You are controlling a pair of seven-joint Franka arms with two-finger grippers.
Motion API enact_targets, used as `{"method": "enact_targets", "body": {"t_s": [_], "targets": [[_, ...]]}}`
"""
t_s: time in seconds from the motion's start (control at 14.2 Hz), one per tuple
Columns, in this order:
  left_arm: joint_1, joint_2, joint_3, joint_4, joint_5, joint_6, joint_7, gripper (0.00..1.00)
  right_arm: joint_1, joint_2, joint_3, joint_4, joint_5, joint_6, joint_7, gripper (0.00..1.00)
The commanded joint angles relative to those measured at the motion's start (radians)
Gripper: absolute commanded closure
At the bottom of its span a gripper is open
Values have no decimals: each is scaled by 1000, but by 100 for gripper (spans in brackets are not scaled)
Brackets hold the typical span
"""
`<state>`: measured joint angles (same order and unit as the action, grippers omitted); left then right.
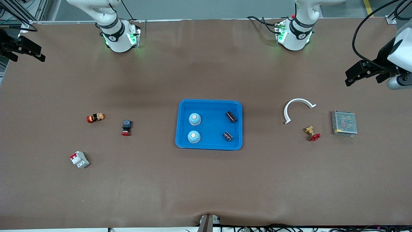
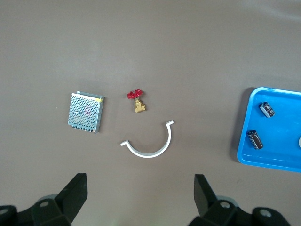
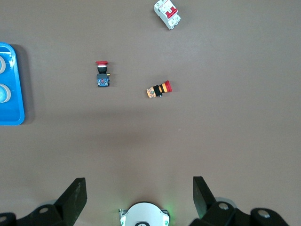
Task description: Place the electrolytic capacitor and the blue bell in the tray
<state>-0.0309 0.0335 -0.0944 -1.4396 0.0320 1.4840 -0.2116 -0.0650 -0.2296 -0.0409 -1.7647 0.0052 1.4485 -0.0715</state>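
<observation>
In the middle of the table sat the blue tray (image 1: pixel 209 102), and it already held two blue bells (image 1: pixel 194 119) toward the right arm's end and two electrolytic capacitors (image 1: pixel 230 116) toward the left arm's end, one of each pair nearer the front camera than its twin. Nothing named in the task lay outside the rim, so the placing looked complete. The left gripper (image 2: pixel 138 195) hung high over the left arm's end of the table, its fingers spread wide and holding nothing; below it lay a white curved bracket (image 1: pixel 297 108), a brass valve with a red handle (image 1: pixel 312 132) and a perforated metal power supply (image 1: pixel 344 122). The right gripper (image 3: pixel 138 195) hung over the right arm's end, likewise wide apart and empty, above a red push button (image 1: pixel 126 127), an orange-and-red switch (image 1: pixel 95 118) and a white circuit breaker (image 1: pixel 79 159). Doing this step well probably meant keeping both arms raised and clear of the tray, so no stray motion knocked the small parts out.
</observation>
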Motion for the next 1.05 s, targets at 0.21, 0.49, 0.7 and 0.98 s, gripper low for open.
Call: {"method": "enact_targets", "body": {"t_s": [0.21, 0.49, 0.7, 0.98], "targets": [[2, -81, -5, -73, -11, 14, -15, 0, -15, -5, 15, 8, -14, 1, 7, 0], [2, -113, -5, -119, -17, 25, -15, 0, -15, -2, 15, 8, -14, 3, 7, 0], [-3, -145, -7, -165, -18, 38, -15, 0, -15, -2, 15, 8, -14, 3, 7, 0], [-4, -144, -5, -165, -20, 38, -9, 0, -15, -2, 16, 8, -14, 3, 7, 0]]}}
